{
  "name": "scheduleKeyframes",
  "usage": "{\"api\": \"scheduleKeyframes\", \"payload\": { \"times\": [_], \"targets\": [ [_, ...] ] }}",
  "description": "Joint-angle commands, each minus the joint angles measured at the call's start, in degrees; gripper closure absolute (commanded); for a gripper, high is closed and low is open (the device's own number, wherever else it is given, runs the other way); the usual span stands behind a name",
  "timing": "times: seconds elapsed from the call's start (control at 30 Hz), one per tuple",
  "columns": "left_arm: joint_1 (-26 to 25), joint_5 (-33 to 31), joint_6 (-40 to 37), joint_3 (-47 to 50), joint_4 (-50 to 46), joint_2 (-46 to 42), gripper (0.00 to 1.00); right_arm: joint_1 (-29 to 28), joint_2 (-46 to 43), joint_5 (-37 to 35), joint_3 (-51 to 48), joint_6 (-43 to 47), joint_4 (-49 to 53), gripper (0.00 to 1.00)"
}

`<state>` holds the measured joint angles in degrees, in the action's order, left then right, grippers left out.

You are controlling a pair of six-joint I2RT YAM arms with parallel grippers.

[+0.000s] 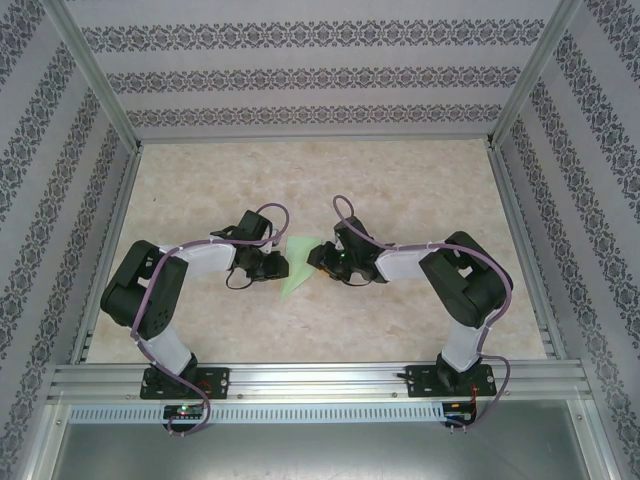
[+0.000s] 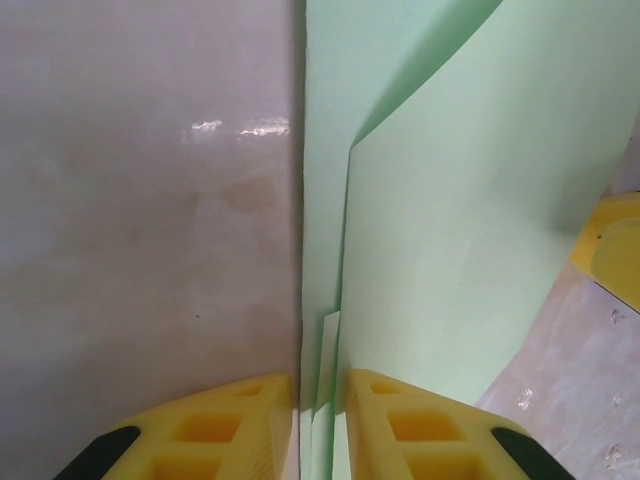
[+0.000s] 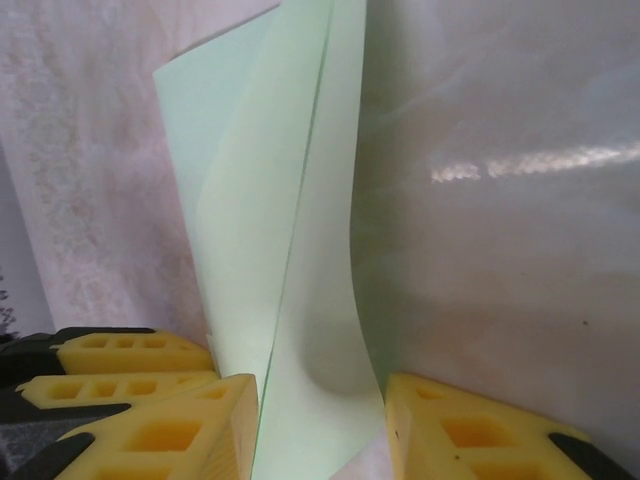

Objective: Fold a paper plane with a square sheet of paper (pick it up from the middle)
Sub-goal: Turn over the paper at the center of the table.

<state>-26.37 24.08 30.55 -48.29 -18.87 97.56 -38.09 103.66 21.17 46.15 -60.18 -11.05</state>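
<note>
From above, the pale green, partly folded square sheet of paper (image 1: 299,262) sits over the middle of the beige marbled table (image 1: 400,200), directly between the two arms. The black left gripper (image 1: 276,266) meets it from the left and the black right gripper (image 1: 324,262) from the right, both equally close. The sheet reads as a narrow triangle. Its long axis runs from far to near, across the line joining the two grippers.

From the left wrist, the left gripper (image 2: 320,440) has its yellow fingers (image 2: 230,430) drawn almost together, pinching the sheet's layered edge. The crease runs straight away from the fingers, with the folded flap (image 2: 460,250) leaning to the right. A yellow finger of the right gripper (image 2: 612,250) shows beyond that flap.

From the right wrist, the right gripper (image 3: 320,430) stands partly spread, with the bowed sheet (image 3: 280,250) spanning the gap and seeming to touch both fingers. I cannot tell whether it clamps firmly. The sheet's length again points straight ahead, and the left gripper's fingers (image 3: 130,358) sit just to its left. Any next fold probably turns on that shared crease between the arms.
</note>
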Motion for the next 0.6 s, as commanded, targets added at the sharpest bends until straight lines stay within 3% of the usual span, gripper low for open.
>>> {"api": "scheduleKeyframes", "payload": {
  "times": [0.0,0.5,0.57],
  "targets": [
    [-2.88,8.96,1.6,2.14,4.37,5.18,0.76,0.3,0.4,3.08,-2.12,-1.01,-6.55,0.61],
    [-2.81,10.52,3.82,3.16,5.89,4.26,0.76,-0.08,1.62,3.66,-2.28,-1.6,-10.94,0.58],
    [-2.87,10.49,3.82,3.24,5.63,3.79,0.76,-0.24,0.38,2.12,-4.12,-1.75,-11.96,0.53]
  ]
}}
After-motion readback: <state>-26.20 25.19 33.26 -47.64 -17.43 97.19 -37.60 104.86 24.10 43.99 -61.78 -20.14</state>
